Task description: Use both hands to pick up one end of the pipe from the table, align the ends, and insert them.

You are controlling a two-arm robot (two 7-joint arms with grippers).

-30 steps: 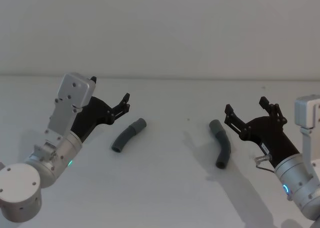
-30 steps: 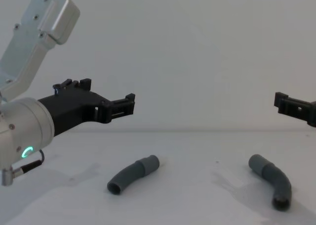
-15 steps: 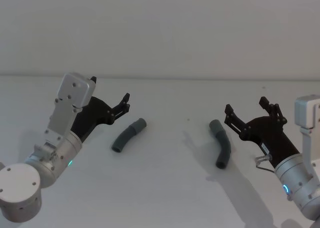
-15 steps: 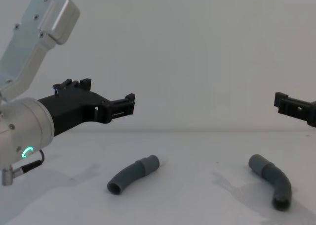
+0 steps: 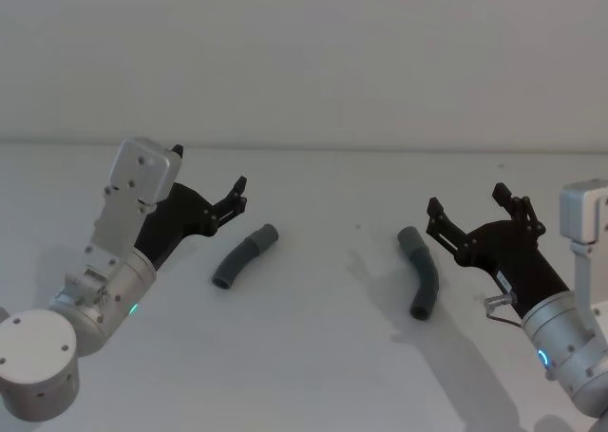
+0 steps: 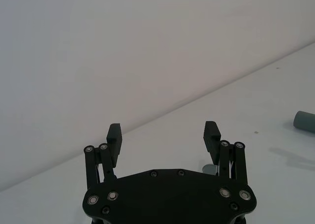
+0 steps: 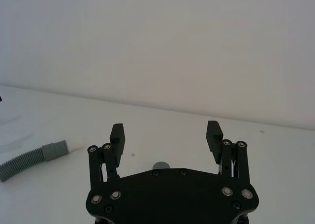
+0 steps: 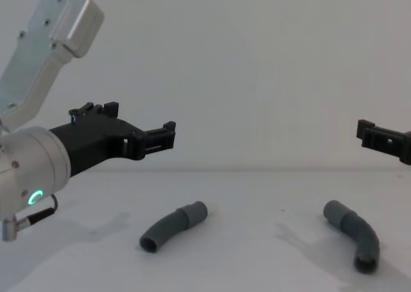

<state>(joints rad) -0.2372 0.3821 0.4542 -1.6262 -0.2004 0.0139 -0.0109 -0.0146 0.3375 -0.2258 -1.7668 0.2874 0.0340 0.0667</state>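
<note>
I see the white table (image 5: pixel 313 356) bearing both ribbed pieces, well apart. My left gripper (image 5: pixel 207 170) hangs above it, fingers spread, with the left hose piece (image 5: pixel 243 256) lying below its inner finger. My right gripper (image 5: pixel 467 200), likewise spread wide, hovers with the right hose piece (image 5: pixel 422 272) just beside its inner finger.

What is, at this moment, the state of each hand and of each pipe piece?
Left hand: open, empty, raised above the table.
Right hand: open, empty, raised above the table.
Left pipe piece: lying on the table, not held.
Right pipe piece: lying on the table, not held, apart from the left one, not joined.
</note>
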